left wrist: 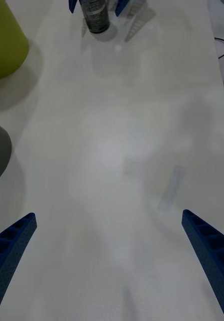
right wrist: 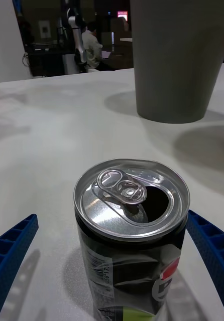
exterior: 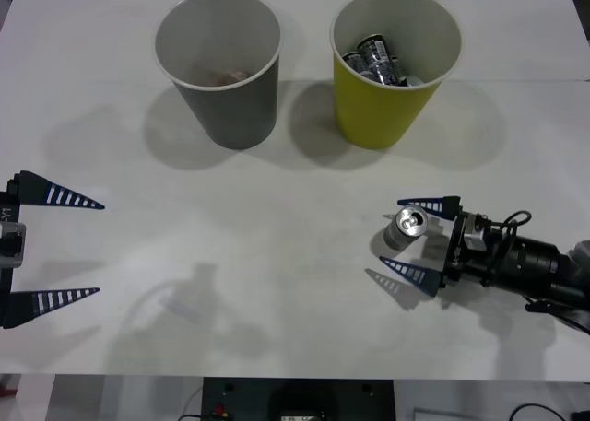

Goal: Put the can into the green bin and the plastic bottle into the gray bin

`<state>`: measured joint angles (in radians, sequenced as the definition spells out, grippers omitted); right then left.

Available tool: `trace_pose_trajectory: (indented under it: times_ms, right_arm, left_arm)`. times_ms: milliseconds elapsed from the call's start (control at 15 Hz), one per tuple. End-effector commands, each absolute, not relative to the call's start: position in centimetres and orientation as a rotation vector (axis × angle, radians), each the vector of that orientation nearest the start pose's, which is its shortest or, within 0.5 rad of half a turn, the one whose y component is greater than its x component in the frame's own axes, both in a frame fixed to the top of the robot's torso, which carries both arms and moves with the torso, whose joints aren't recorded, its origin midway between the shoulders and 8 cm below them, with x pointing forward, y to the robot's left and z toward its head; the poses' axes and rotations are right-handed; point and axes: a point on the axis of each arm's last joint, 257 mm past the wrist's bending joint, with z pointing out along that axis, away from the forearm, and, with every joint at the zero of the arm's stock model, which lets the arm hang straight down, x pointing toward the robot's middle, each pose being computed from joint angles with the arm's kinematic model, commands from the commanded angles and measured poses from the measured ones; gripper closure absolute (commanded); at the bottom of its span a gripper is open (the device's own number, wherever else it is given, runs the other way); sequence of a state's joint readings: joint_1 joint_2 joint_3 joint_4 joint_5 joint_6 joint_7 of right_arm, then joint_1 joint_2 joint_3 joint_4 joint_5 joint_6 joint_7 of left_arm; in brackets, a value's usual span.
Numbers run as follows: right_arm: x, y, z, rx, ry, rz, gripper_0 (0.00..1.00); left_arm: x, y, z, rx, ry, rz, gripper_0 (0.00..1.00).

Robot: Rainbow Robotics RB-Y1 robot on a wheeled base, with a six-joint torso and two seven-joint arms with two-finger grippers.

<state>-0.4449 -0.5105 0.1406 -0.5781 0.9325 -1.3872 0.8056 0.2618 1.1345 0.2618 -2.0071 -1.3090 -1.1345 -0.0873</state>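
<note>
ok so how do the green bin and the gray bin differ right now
The green bin is yellow-green outside; the gray bin is dark gray. The green bin stands on the robot's right side of the table, nearer the right gripper; the gray bin stands to its left. The green bin holds several dark cans; the gray bin has only something small and hard to make out at its bottom. Both are upright, tapered, white-rimmed and about the same size.

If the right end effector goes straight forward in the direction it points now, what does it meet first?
The can, which stands upright on the table between the open fingers of the right end effector. Beyond it the gray bin seems to lie roughly in line, though depth is unclear.
</note>
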Motion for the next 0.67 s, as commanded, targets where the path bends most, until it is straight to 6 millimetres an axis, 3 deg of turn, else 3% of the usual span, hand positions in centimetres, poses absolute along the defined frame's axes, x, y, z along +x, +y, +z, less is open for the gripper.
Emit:
trace_pose_trajectory:
  times_ms: [67, 133, 200, 667]
  right_arm:
    - [45.25, -17.79, -29.21, -1.138, 1.260, 0.618, 0.02]
    - [45.20, -17.70, -29.23, -1.142, 1.258, 0.619, 0.64]
    - [45.17, -17.67, -29.27, -1.140, 1.263, 0.624, 0.98]
    - [45.15, -17.72, -29.30, -1.140, 1.266, 0.626, 1.00]
  left_arm:
    - [34.13, 28.58, -16.66, 1.762, 1.444, -0.118, 0.00]
    - [34.13, 28.58, -16.66, 1.762, 1.444, -0.118, 0.00]
    - [34.13, 28.58, -16.66, 1.762, 1.444, -0.118, 0.00]
    - [34.13, 28.58, -16.66, 1.762, 1.444, -0.118, 0.00]
